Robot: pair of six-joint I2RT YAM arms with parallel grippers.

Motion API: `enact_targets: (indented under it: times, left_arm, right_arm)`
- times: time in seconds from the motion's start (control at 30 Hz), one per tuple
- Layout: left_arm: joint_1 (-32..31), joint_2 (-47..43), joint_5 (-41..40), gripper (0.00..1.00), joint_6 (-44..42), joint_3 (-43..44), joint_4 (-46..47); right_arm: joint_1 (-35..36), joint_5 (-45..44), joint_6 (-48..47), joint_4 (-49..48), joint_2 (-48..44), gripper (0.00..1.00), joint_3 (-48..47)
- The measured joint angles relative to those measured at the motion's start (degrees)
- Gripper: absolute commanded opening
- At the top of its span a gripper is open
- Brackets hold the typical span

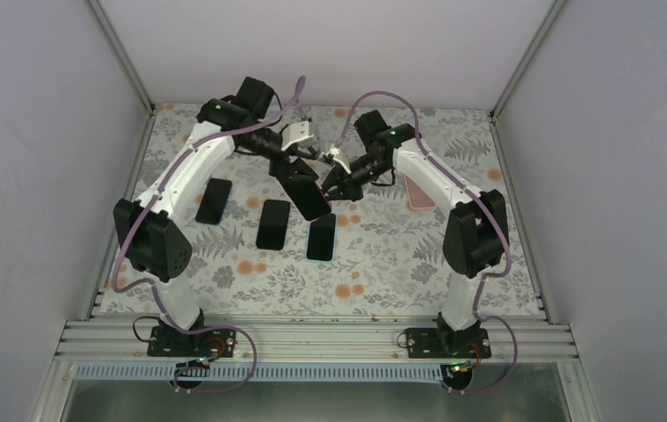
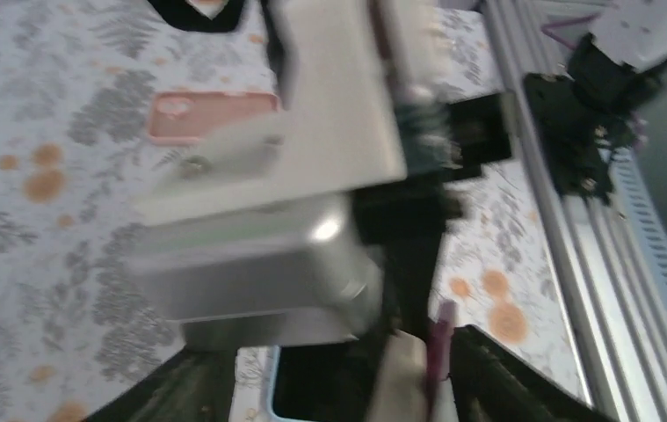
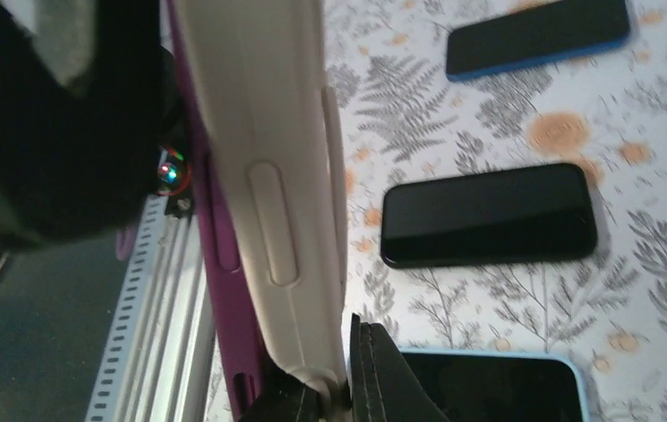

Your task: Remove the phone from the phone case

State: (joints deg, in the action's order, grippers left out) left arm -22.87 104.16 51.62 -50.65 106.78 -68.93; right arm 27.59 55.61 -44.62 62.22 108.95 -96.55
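A: Starting from above. Finding the handset where?

B: Spotting the cased phone (image 1: 306, 192) raised off the floral table (image 1: 382, 272), tilted, hanging between the left gripper (image 1: 293, 165) and the right gripper (image 1: 329, 180) toward the middle rear. Also noting three bare phones (image 1: 272, 224) lying flat in a row nearer the bases, and a pink case (image 1: 417, 192) off to the right.

A: Moving to the left wrist. Gripping or not?

B: Fighting heavy blur there. Making out dark fingers (image 2: 514, 387) standing parted, with the cased phone's pale-and-purple edge between them. Not managing to tell whether either pad is touching it.

A: Switching to the right wrist, then.

B: Seeing the cream case (image 3: 268, 176) upright and close, side buttons (image 3: 272, 224) facing the lens, a purple strip (image 3: 224, 264) running behind (lining or handset, not telling which). Reading the right jaws as pinched shut on the case's lower rim.

A: Judging the handling?

B: Guessing at a rubbery, bendable shell around a stiff, slick, glass-fronted slab: light, yet breakable if dropped. Favouring a hold on the shell's lip at a corner for peeling, while bracing the handset by its long edges and steering clear of the buttons.
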Motion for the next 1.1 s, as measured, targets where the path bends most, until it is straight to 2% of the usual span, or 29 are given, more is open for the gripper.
enact_targets:
  times: [0.1, 0.3, 0.43, 0.53, 0.67, 0.8, 0.9, 1.1]
  left_arm:
    - [-0.8, -3.2, -3.5, 0.86, 3.2, -2.2, 7.5]
    - [-0.1, -13.6, -11.3, 0.98, 8.0, -3.6, 17.1]
    - [-1.8, -20.6, -19.6, 1.00, 10.6, -7.6, 26.0]
    - [-9.2, -24.2, -32.2, 1.00, 11.1, -17.8, 36.5]
    - [-17.3, -19.7, -44.5, 1.00, 11.5, -27.4, 49.3]
    - [-19.3, -14.2, -55.1, 1.00, 11.9, -34.7, 61.7]
    - [-19.7, -10.9, -61.4, 1.00, 13.2, -35.4, 69.1]
    - [-20.6, -10.0, -67.0, 1.00, 15.6, -36.3, 81.4]
  right_arm:
    - [-0.8, 3.0, 3.2, -3.0, -2.8, 0.04, 3.1]
    - [-10.3, 4.1, 10.5, -6.5, -5.7, 0.04, 4.7]
    - [-14.2, 0.7, 18.7, -11.2, -5.7, 0.04, 4.8]
    - [-14.1, -4.5, 27.3, -16.8, -5.7, 0.04, 4.8]
    - [-12.9, -13.7, 37.6, -23.5, -5.7, 0.04, 4.7]
    - [-12.2, -19.8, 44.5, -26.6, -5.7, 0.04, 3.3]
    - [-11.8, -22.0, 47.3, -28.3, -5.7, 0.04, 2.1]
    - [-8.8, -24.8, 49.9, -30.3, -5.7, 0.04, 2.1]
